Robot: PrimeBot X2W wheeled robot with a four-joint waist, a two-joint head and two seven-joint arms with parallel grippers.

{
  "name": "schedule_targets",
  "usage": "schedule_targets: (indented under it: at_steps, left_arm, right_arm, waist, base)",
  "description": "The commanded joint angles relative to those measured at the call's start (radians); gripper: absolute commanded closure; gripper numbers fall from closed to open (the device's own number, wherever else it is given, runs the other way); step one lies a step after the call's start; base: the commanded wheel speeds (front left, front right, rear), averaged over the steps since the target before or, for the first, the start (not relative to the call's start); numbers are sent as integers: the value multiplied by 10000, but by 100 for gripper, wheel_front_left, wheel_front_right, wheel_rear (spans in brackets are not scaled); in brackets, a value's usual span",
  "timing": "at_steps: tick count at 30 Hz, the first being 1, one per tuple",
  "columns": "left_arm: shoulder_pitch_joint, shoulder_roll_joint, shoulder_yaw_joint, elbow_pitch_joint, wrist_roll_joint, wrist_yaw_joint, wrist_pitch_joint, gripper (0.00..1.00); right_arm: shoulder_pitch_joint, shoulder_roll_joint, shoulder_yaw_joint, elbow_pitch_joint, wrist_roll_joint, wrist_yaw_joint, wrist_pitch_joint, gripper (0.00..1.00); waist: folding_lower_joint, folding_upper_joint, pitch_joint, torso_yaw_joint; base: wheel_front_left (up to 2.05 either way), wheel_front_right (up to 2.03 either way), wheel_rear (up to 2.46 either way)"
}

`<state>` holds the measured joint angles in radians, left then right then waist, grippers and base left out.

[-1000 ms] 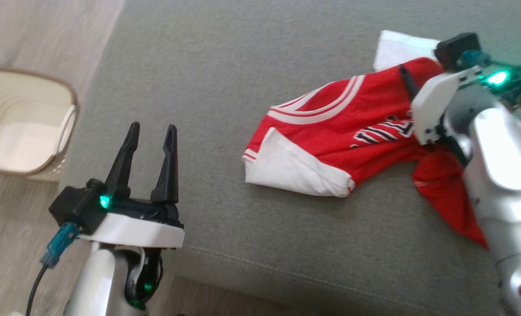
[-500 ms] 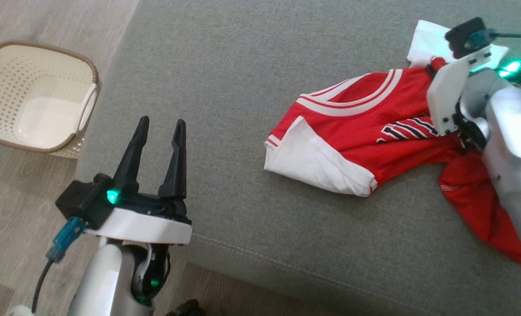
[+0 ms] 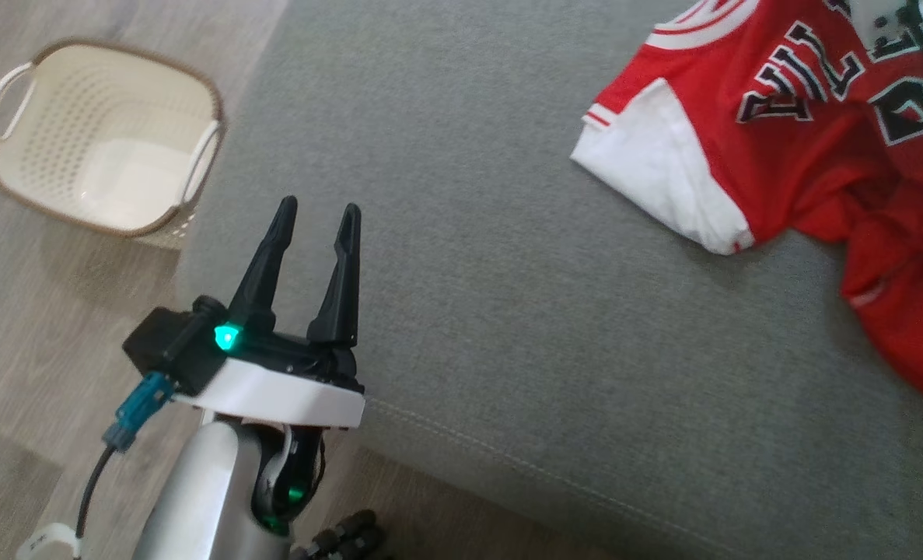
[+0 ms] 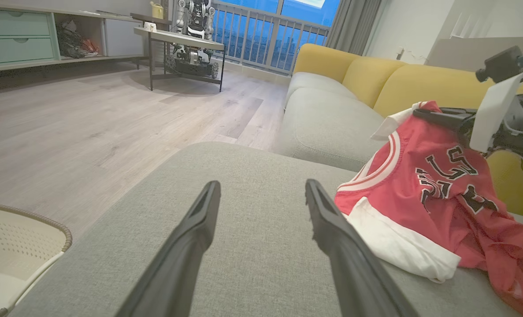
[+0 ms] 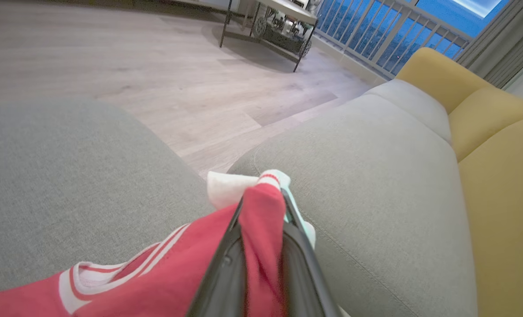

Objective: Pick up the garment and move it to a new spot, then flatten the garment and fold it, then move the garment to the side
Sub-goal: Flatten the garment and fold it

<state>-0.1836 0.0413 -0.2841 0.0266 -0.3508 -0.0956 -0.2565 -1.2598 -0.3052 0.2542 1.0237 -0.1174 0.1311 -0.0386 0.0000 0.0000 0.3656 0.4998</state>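
Right end effector (image 5: 263, 207) pinches a raised fold of the red jersey (image 3: 788, 183), which otherwise lies on the grey sofa (image 3: 469, 272). Left end effector (image 3: 319, 208) spread, holding nothing.

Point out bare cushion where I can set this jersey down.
Widest free patch: grey cushion between the open left gripper and the jersey. The strip along the front seam is bare too. Crowded at the right, where the right gripper pinches the jersey.
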Motion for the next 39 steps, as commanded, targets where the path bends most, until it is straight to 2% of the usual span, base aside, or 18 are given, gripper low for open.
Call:
schedule_targets:
  at_steps: [1,2,3,4,8,12,22,26,29,32,33,39]
  left_arm:
    - [-333,89,271,-331,-103,82,-53,0]
    - [-356,89,234,-332,-147,101,-53,0]
    - [-375,89,199,-336,-187,122,-53,0]
    - [-387,89,171,-337,-216,142,-53,0]
    - [-403,89,174,-304,-245,233,-53,0]
    - [-427,89,384,-292,-123,247,-53,0]
    - [-308,89,1161,-482,539,179,-53,0]
    - [-174,89,1378,-525,690,173,-53,0]
    - [-29,89,1523,-573,674,258,-53,0]
    - [186,89,1650,-622,639,377,-53,0]
    - [186,89,1650,-622,639,377,-53,0]
    - [566,89,1770,-586,704,509,-53,0]
  right_arm:
    - [-285,303,-15,-15,-340,-4,-172,100]
    - [-405,337,-69,178,-560,-4,-168,92]
    - [-489,370,-151,386,-764,-4,-112,7]
    - [-529,439,-210,601,-941,-4,-45,0]
    - [-485,826,-495,1233,-1251,-4,-27,0]
    - [-214,1063,-735,1589,-1390,-4,-251,0]
    - [914,1852,-2164,845,-815,-4,-1955,0]
    - [2057,2186,-2729,-233,-348,-4,-2191,0]
    - [3290,2403,-2887,-1511,108,-4,-2222,0]
    - [4780,2510,-2496,-3210,616,-4,-2227,0]
    - [4780,2510,-2496,-3210,616,-4,-2227,0]
    - [7898,2545,-2309,-6092,1788,-4,-2229,0]
  waist:
    - [0,0,174,241]
    - [0,0,219,304]
    - [0,0,258,358]
    - [0,0,279,392]
    - [0,0,253,338]
    - [0,0,13,-50]
    - [0,0,-1173,-1778]
    - [0,0,-1672,-2461]
    - [0,0,-1942,-2956]
    - [0,0,-2111,-3479]
    - [0,0,-2111,-3479]
    - [0,0,-2318,-4137]
  base:
    - [0,0,0]
    - [0,0,0]
    - [0,0,0]
    - [0,0,0]
    - [0,0,0]
    - [0,0,0]
    - [0,0,0]
    - [0,0,0]
    - [0,0,0]
    - [0,0,0]
    - [0,0,0]
    - [0,0,0]
